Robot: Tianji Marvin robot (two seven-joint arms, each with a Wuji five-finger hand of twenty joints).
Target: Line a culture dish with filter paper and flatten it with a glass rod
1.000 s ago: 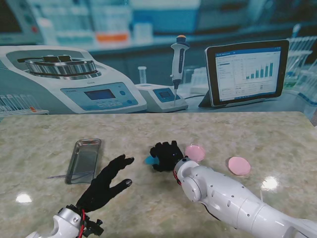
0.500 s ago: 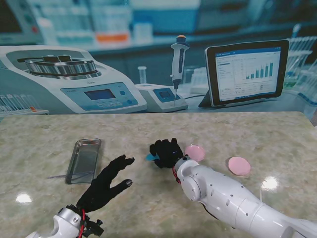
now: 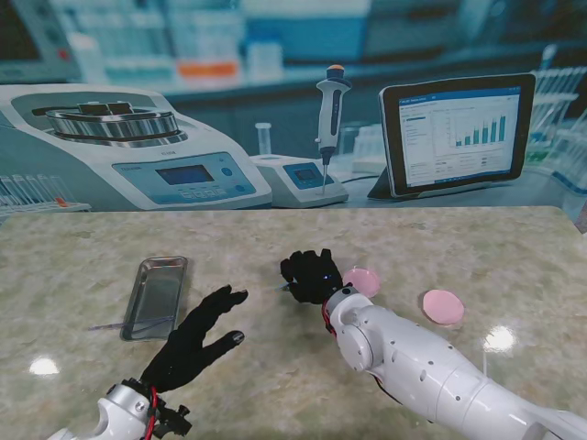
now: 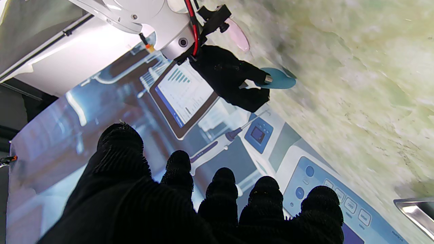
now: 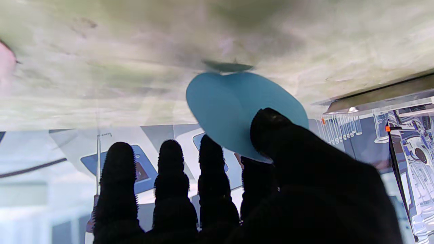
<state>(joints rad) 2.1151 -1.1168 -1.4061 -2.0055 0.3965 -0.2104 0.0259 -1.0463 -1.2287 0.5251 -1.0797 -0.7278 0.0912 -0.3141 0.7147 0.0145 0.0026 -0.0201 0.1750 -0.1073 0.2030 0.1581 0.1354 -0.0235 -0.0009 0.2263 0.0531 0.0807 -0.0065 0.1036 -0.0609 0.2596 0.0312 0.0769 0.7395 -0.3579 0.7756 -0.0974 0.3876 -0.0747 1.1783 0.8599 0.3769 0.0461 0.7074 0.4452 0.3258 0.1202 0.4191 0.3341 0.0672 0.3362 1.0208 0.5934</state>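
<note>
The blue filter paper (image 5: 234, 112) was pinched at its rim between thumb and a finger of the right hand (image 3: 314, 275), clear of the counter (image 3: 459, 247), a thin shadow lying under it. It was seen as a light, limp disc, judged likely to bend, flutter or slip if gripped at one edge only; a hold at the rim with little squeeze was judged best, since a crease would have to be pressed out afterwards.

Two pink culture dishes were set to the right of that hand: the nearer dish (image 3: 363, 280) just beside it, the farther dish (image 3: 443, 306) well apart. Both were seen as shallow; whether anything lay in them could not be told. They were judged rigid, light and apt to slide on the smooth counter.

The metal tray (image 3: 156, 295) lay to the left; a thin rod-like line beside its near end could not be made out with certainty. The left hand (image 3: 197, 337) was held above the counter with fingers spread, holding nothing.
</note>
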